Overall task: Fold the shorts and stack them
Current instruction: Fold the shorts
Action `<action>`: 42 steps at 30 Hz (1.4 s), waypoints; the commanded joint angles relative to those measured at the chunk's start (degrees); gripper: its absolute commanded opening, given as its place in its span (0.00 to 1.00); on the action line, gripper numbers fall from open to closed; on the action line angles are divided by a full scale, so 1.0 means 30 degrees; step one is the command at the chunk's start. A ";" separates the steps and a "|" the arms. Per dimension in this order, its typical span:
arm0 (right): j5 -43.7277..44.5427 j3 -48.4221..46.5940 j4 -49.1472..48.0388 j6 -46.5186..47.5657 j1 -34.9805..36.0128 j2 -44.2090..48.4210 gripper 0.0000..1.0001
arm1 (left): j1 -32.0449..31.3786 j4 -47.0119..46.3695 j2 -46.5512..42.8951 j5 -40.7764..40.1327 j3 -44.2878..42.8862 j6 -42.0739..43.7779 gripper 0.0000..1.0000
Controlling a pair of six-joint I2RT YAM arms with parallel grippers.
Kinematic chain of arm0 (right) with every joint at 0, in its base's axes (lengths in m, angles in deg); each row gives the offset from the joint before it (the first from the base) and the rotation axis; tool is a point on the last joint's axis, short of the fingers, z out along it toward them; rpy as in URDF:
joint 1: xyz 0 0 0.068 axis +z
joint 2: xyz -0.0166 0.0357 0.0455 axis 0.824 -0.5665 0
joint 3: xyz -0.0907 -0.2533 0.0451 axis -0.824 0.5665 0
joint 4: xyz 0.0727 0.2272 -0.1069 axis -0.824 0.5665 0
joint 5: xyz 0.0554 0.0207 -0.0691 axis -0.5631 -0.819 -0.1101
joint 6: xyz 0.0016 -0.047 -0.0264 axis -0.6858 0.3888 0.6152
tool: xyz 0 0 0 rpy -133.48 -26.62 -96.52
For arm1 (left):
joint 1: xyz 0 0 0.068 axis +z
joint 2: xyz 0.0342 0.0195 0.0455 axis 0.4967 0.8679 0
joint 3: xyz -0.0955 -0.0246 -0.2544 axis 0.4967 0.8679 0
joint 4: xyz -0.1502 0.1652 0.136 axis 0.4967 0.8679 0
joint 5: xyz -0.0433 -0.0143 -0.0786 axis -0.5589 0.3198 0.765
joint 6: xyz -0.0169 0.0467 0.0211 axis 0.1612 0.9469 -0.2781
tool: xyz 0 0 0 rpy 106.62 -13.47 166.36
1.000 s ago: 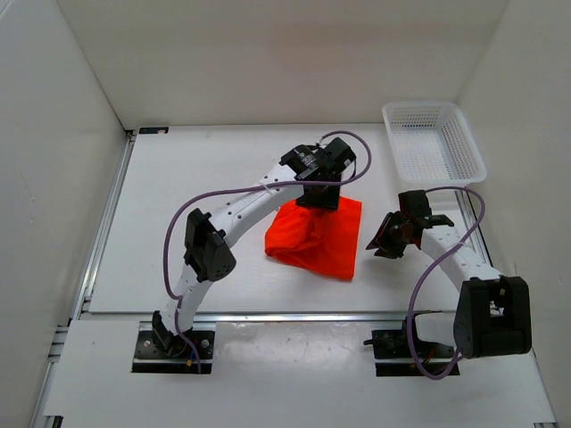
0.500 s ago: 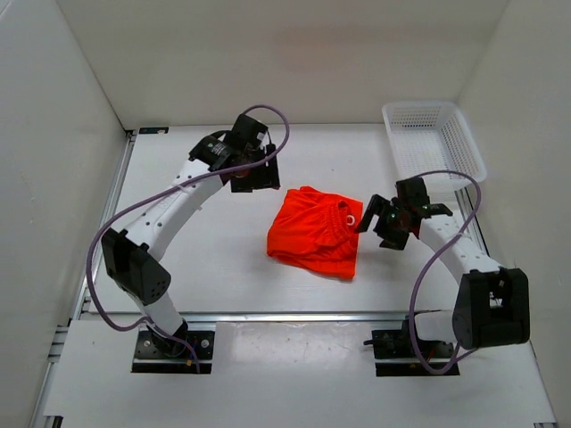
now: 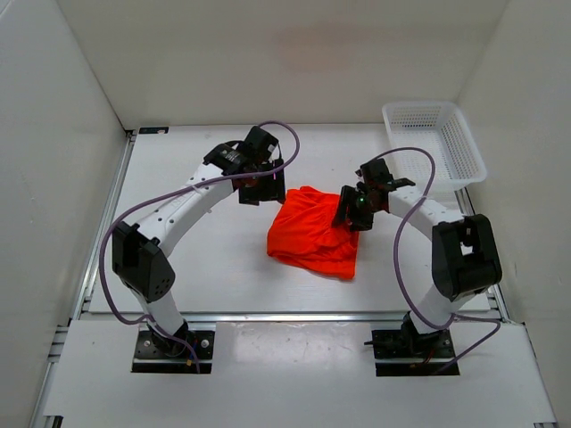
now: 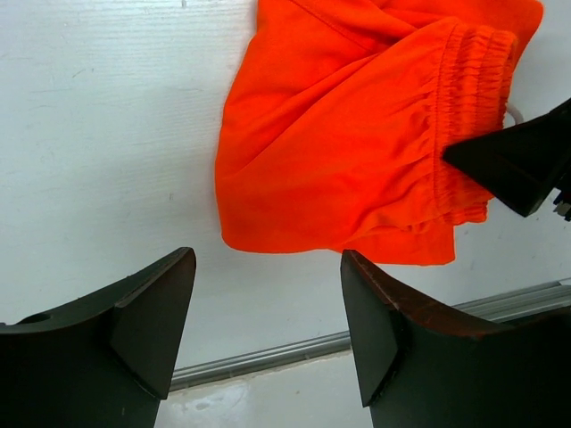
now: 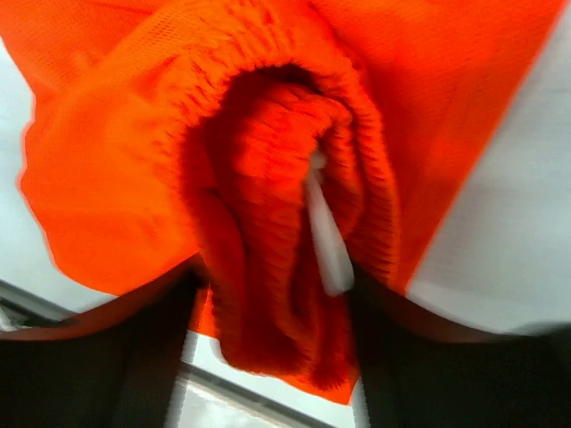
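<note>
On table [image 3: 205, 267] | left fingers [image 4: 147, 321] wide, empty | right fingers [image 5: 89, 383] straddle shorts [image 3: 308, 236] | drawstring [image 5: 326, 241] wrist-views only

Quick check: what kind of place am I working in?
Likely a lab test cell: white walls box in a white table, two robot arms bolted at its edge, plus shorts and a basket.

Left arm [image 3: 174, 212] and right arm [image 3: 417, 212]: white link shells, black joint housings. One looping purple cable [image 3: 101, 267] per arm. Fingers [image 4: 147, 325] black, wedge-shaped.
</note>
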 commanded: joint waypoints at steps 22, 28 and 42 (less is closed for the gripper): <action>0.5842 0.4787 0.0844 -0.2358 0.0233 0.5397 0.24 | -0.0710 -0.0206 0.2410 0.1878 -0.0812 0.0495 0.73; 0.6521 0.3882 0.1953 -0.2856 0.0233 0.7240 0.59 | -0.1093 -0.0556 0.3318 0.3342 -0.1249 0.0903 0.62; 0.2365 0.6369 -0.1937 -0.3325 -0.1905 0.3877 0.37 | -0.2031 -0.2548 0.7743 0.6538 -0.1697 0.1258 0.35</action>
